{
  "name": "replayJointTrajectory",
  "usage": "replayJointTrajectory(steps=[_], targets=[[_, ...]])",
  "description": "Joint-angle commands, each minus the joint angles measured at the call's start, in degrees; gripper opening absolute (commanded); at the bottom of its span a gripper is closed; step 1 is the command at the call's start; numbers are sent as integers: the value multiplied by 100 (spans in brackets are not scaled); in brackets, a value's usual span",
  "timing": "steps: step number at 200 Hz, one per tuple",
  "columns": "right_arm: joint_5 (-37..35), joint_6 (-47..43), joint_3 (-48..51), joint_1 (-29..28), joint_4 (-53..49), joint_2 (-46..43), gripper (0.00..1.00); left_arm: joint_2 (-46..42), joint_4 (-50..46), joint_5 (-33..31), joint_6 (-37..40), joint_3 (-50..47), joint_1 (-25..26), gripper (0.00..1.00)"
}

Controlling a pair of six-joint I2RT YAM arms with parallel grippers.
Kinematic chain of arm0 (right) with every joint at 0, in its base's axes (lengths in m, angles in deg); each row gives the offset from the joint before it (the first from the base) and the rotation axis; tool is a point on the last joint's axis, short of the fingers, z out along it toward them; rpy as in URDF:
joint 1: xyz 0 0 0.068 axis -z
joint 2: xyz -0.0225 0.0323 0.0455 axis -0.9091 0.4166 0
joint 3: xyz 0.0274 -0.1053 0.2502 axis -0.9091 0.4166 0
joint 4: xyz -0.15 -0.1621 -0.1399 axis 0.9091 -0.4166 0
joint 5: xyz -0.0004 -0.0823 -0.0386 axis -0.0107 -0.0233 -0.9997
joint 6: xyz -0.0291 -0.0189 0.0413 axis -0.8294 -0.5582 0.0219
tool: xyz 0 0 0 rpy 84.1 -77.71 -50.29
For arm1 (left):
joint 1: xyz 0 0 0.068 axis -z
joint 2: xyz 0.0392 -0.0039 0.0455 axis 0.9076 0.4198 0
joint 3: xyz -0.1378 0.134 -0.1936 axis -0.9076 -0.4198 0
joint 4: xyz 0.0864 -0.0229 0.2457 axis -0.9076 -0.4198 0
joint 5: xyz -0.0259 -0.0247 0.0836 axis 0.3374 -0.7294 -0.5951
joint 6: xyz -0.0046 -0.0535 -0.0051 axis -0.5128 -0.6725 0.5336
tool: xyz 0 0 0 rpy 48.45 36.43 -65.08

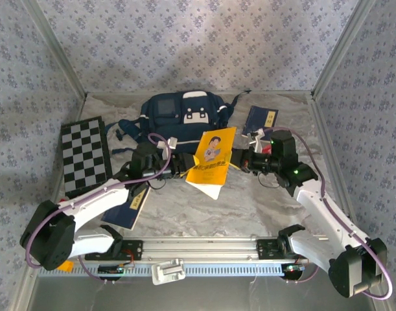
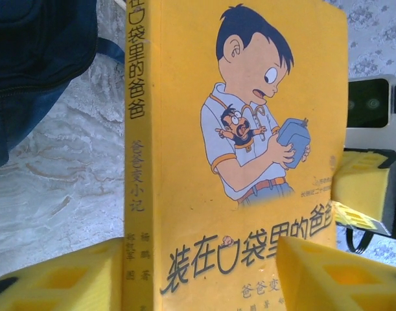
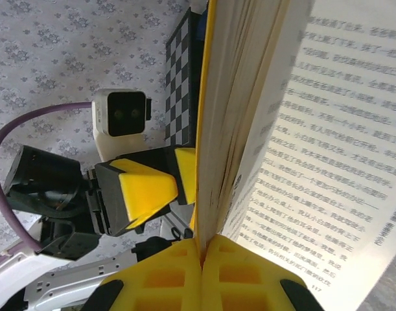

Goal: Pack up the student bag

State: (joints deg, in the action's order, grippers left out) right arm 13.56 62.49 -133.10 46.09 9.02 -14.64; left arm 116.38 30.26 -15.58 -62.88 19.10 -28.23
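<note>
The student bag [image 1: 181, 113], navy with a white patch, lies at the back centre; its fabric fills the upper left corner [image 2: 35, 58] of the left wrist view. A yellow book [image 1: 212, 159] with a cartoon boy on its cover [image 2: 243, 129] hangs above the table in front of the bag. My right gripper [image 1: 238, 160] is shut on its page edge [image 3: 201, 256], and loose pages fan out to the right. My left gripper [image 1: 185, 163] straddles the book's spine end [image 2: 198, 259], one finger beside the spine and one over the cover; contact is unclear.
A black-and-white chessboard [image 1: 85, 155] lies at the left. One flat navy booklet with a yellow label [image 1: 128, 207] rests under the left arm, and another [image 1: 262, 118] lies at the back right. Metal frame rails [image 1: 327, 136] edge the marbled tabletop.
</note>
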Motion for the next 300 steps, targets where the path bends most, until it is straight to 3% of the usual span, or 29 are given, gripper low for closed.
replayJointTrajectory(steps=[1,46,111,142,208,224,256,300], targets=[[37,-446,40,85,-163,76,0,-242,371,278,34,249,71,51],[118,-561,156,119,-46,285,0,-211,280,187,35,372,195,43],[175,-542,169,-73,289,479,0,117,-864,-377,-29,662,340,35],[116,-658,232,-109,185,615,0,303,-375,-399,-347,521,383,27],[-63,-853,329,-76,-125,620,0,198,-397,-521,-306,618,372,6],[-122,-873,320,12,-248,550,13,181,-432,-504,-316,688,343,0],[-76,-858,372,270,-428,426,35,110,-441,-561,-290,803,315,0],[14,-581,496,724,-737,266,84,62,-293,-718,-414,931,229,0]])
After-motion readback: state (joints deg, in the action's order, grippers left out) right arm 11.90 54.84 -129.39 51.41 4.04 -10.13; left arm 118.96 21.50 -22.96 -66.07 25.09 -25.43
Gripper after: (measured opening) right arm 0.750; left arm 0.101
